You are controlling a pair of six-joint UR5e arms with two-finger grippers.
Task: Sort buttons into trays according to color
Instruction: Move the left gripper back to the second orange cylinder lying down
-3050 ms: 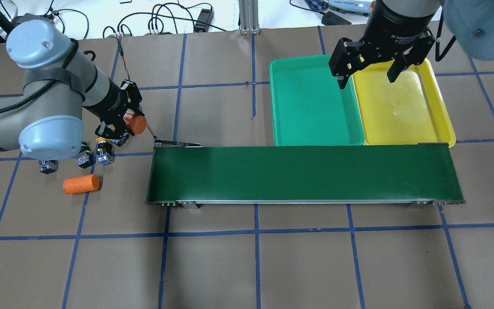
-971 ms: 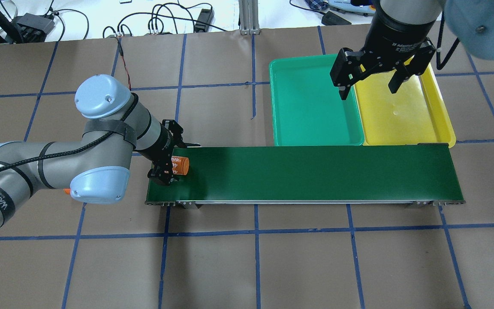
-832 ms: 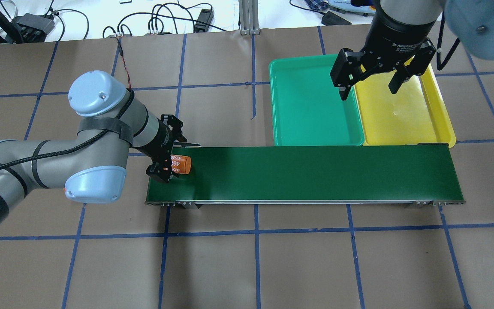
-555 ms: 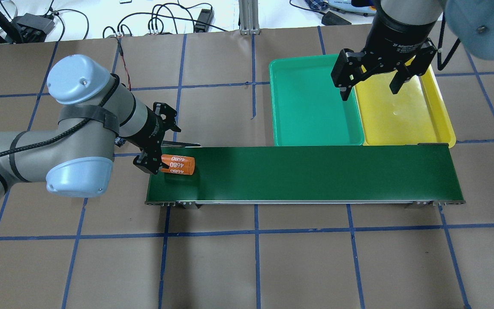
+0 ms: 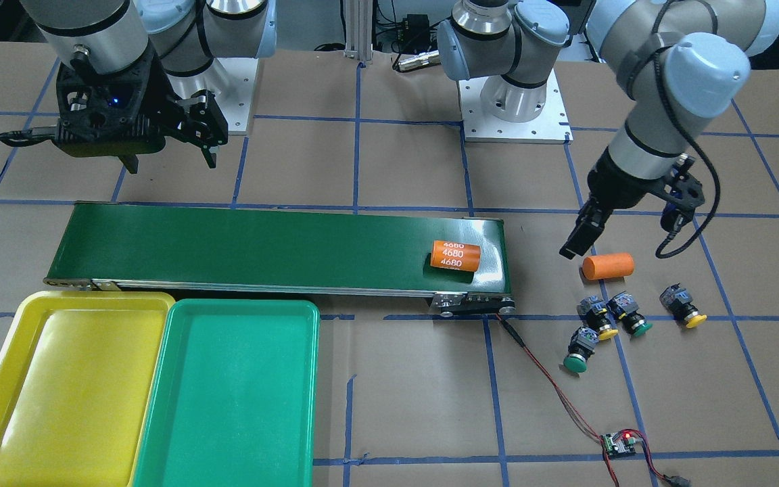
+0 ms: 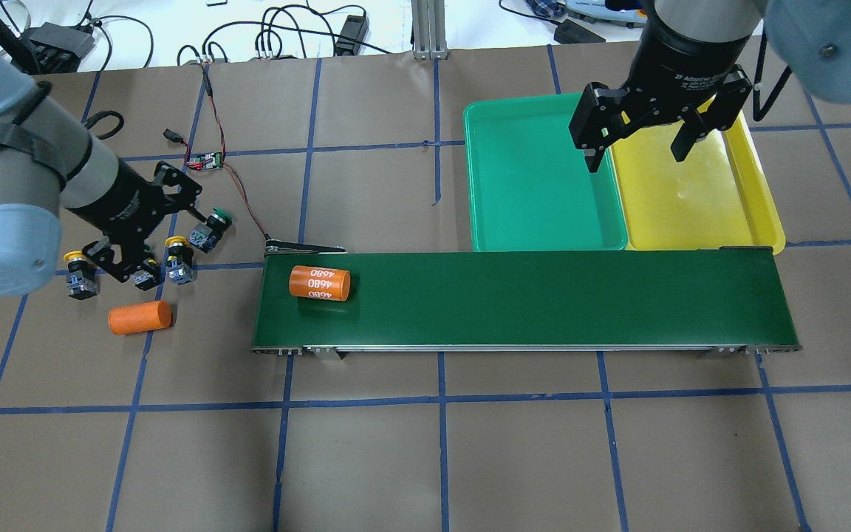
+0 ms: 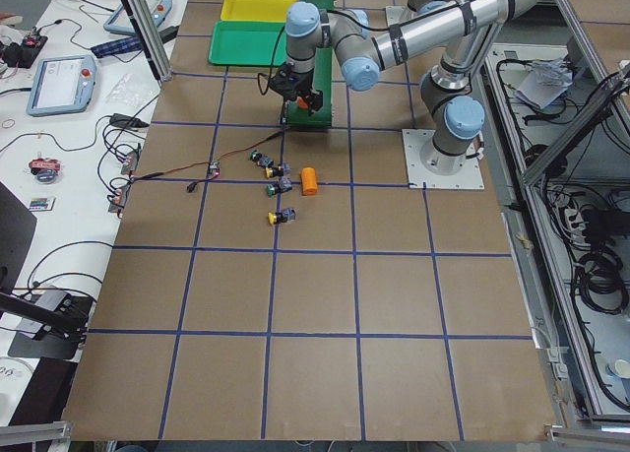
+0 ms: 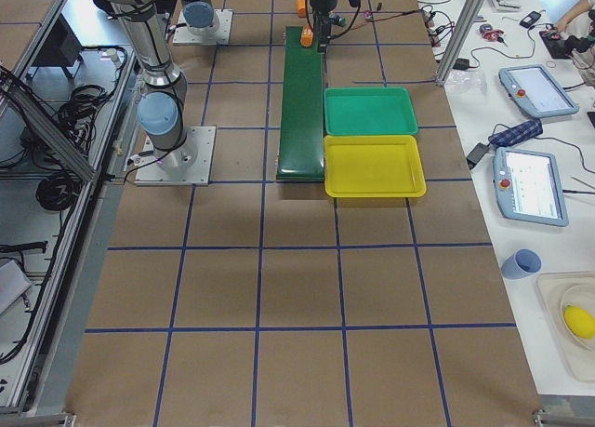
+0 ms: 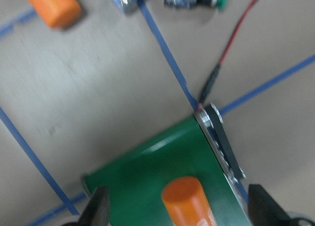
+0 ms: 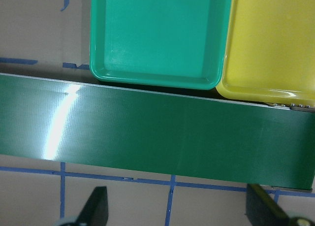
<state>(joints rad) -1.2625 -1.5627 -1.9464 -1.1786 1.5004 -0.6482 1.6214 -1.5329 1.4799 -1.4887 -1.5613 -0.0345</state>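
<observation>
the left gripper (image 6: 154, 235) hangs off the belt's (image 6: 544, 299) left end, over the buttons, jaws spread and holding nothing. the right gripper (image 6: 636, 154) hangs high by the belt's right half, jaws wide apart, nothing between them.

all four buttons lie tipped over on the table (image 6: 470, 458) just past the belt's left end. a yellow button (image 5: 596, 315) and a green button (image 5: 630, 316) sit just beside each other. another green button (image 5: 579, 350) lies just beyond those two, on the side away from the robot. another yellow button (image 5: 681, 304) lies farthest from the belt.

a plain cylinder (image 5: 607, 266) lies near the belt's left end, on the robot's side of the buttons. a 4680 cylinder (image 6: 320, 283) lies on its side on the belt, close to that same end.

the green tray (image 6: 529, 185) and yellow tray (image 6: 691, 207) sit touching, side by side, against the belt's far edge at its right end, the green one nearer the belt's middle. a small board (image 5: 618, 443) lies well off the belt's left end, on the far side.
</observation>
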